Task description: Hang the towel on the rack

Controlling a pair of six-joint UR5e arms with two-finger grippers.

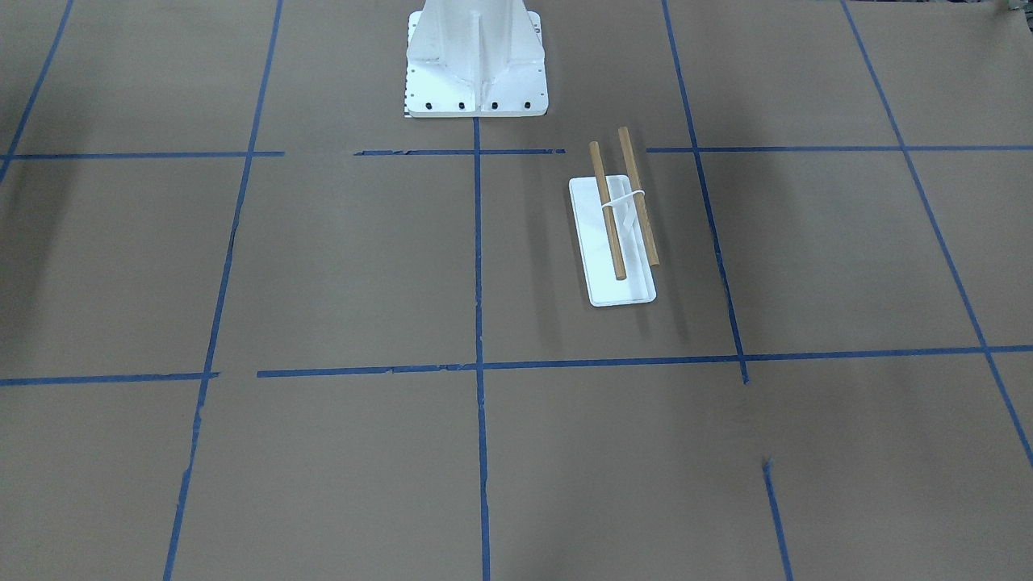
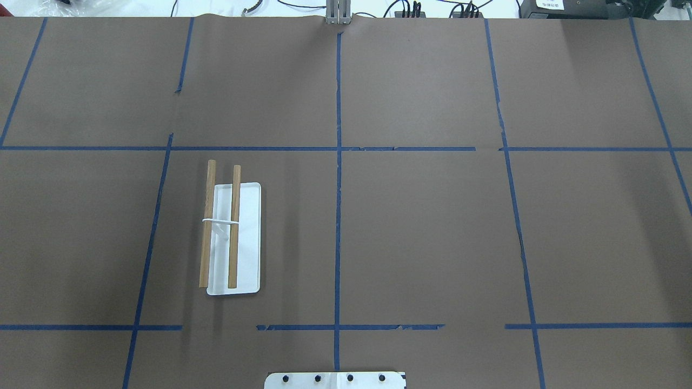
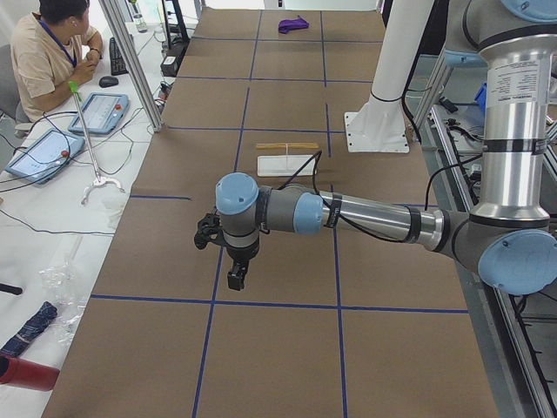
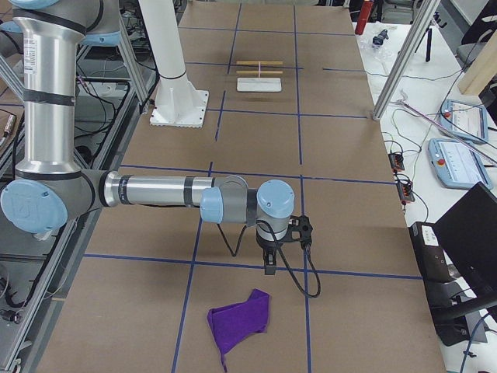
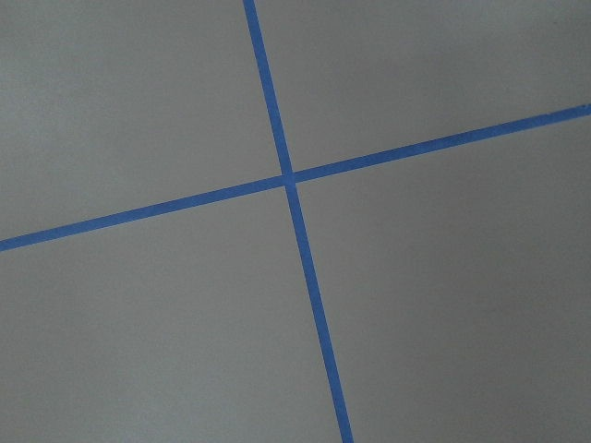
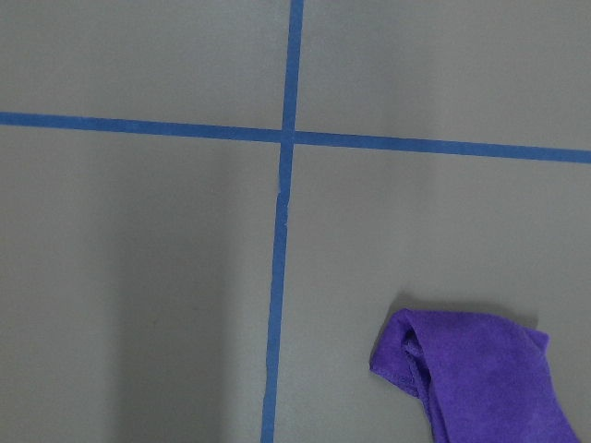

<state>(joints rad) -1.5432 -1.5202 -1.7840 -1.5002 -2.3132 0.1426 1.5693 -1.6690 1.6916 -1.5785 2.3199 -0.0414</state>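
Observation:
The rack point(image 1: 621, 292) has a flat white base and two parallel brown dowels; it stands on the brown table on my left side, and also shows in the overhead view point(image 2: 248, 237). The purple towel point(image 4: 237, 320) lies crumpled on the table at the far right end, and in the right wrist view point(image 6: 471, 374) at the lower right. My right gripper point(image 4: 269, 264) hovers just beyond the towel, pointing down; I cannot tell whether it is open. My left gripper point(image 3: 237, 277) hangs above the table's left end, far from the rack point(image 3: 287, 164); I cannot tell its state.
The robot's white metal pedestal point(image 1: 476, 64) stands at the table's edge next to the rack. Blue tape lines point(image 2: 338, 162) grid the table. An operator point(image 3: 52, 52) sits at a side desk with tablets. Aluminium posts point(image 4: 404, 54) stand at the far table edge.

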